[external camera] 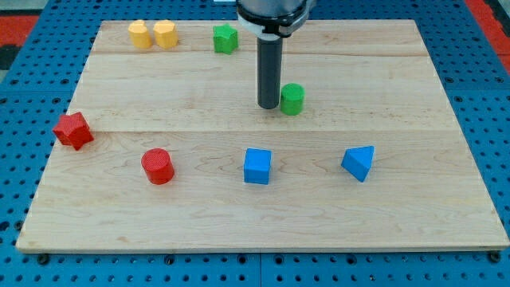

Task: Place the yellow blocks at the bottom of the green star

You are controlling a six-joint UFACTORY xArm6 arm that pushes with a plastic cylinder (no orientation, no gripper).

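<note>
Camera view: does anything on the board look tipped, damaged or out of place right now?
Nothing stands out. All eight blocks sit flat on the board, none damaged. The two yellow blocks are still left of the green star, not below it. My tip is beside the green cylinder.

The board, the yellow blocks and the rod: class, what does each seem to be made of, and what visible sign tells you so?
The board: pale wood, matt, showing grain and plank seams. The two yellow blocks: probably moulded or painted plastic, given uniform colour with a soft sheen; painted wood is possible. The rod: dark, smooth, metal or plastic, unclear; my tip stands just left of the green cylinder.
</note>
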